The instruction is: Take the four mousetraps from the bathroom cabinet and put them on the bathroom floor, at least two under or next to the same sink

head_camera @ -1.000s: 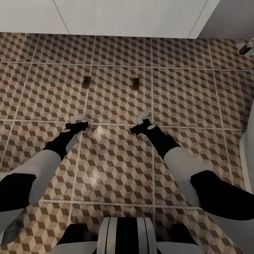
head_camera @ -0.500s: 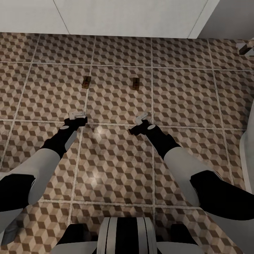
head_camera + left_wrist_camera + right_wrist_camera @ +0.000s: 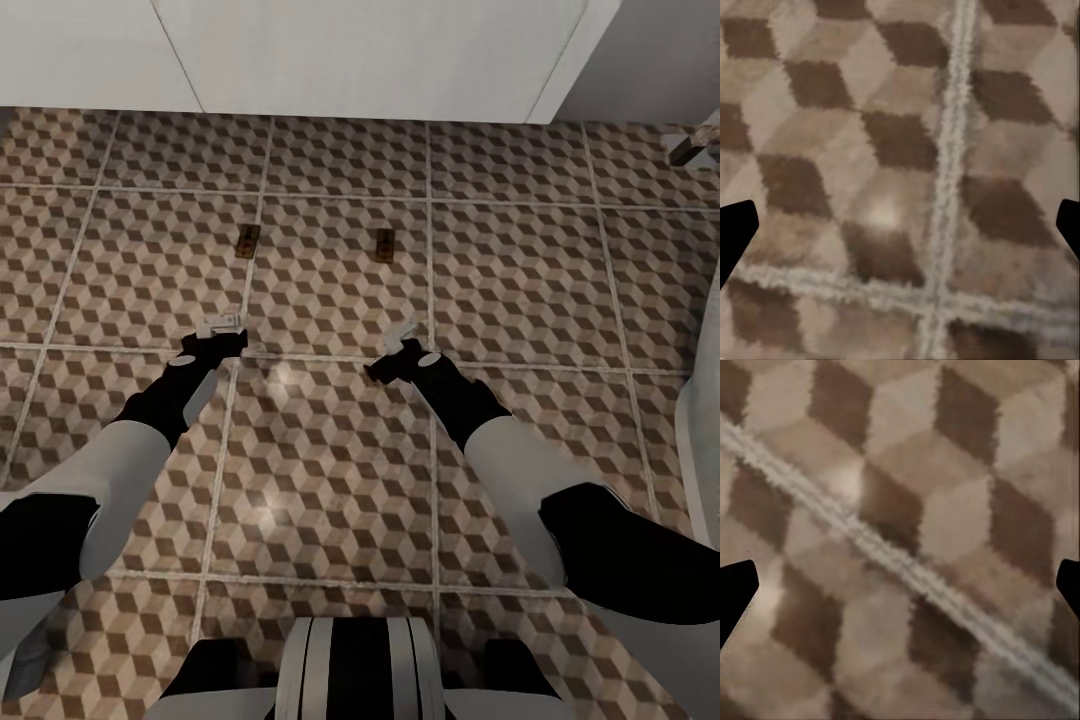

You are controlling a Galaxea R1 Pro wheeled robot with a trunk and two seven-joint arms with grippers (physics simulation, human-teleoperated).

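Two mousetraps lie flat on the patterned bathroom floor (image 3: 330, 290), one (image 3: 247, 240) to the left and one (image 3: 385, 243) to the right, a short way in front of the sink's white vanity front (image 3: 350, 50). My left gripper (image 3: 222, 325) hovers low over the tiles just short of the left trap, open and empty. My right gripper (image 3: 402, 335) hangs the same distance short of the right trap, also open and empty. Both wrist views show bare tile and grout between widely spread dark fingertips (image 3: 735, 232) (image 3: 735, 592). The cabinet is in view.
A white fixture (image 3: 705, 430) rises at the right edge of the floor. A small grey object (image 3: 695, 148) sits at the far right by the wall. Open tiled floor stretches between the traps and my base.
The head view has tipped slightly, so the floor and traps sit a little lower in the picture. My left gripper has edged slightly forward towards the left trap. The traps themselves have not moved.
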